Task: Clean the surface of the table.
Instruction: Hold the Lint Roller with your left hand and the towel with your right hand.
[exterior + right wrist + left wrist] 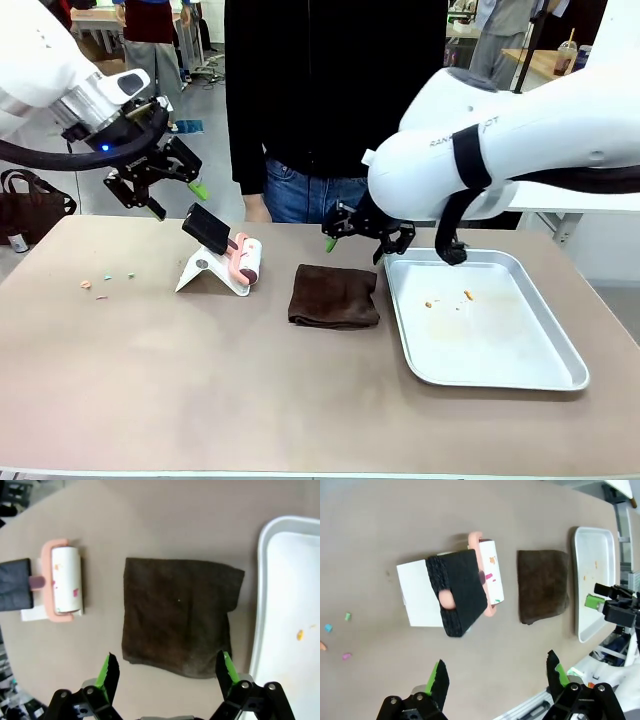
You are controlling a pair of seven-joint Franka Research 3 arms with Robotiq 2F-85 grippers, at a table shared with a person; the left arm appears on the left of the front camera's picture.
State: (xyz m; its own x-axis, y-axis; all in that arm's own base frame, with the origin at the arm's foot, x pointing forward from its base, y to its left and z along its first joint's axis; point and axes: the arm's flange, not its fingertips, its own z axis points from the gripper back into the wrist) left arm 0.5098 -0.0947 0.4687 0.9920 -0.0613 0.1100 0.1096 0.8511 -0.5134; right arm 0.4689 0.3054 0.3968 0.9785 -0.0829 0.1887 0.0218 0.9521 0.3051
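The taupe table (200, 380) carries a folded dark brown cloth (335, 297) at its middle. A pink lint roller with a black handle (225, 245) rests on a white stand to the cloth's left. Small coloured crumbs (105, 280) lie at the far left. My left gripper (178, 198) hangs open and empty above the roller; in its wrist view the roller (457, 592) lies beyond the open left gripper (495, 672). Over the cloth's far edge my right gripper (355, 245) is open and empty. In the right wrist view the cloth (180, 620) sits just ahead of the right gripper (167, 662).
A silver tray (485, 315) with a few orange crumbs (467, 295) stands right of the cloth. A person in dark top and jeans (320, 120) stands at the far edge. The near edge of the table is bare.
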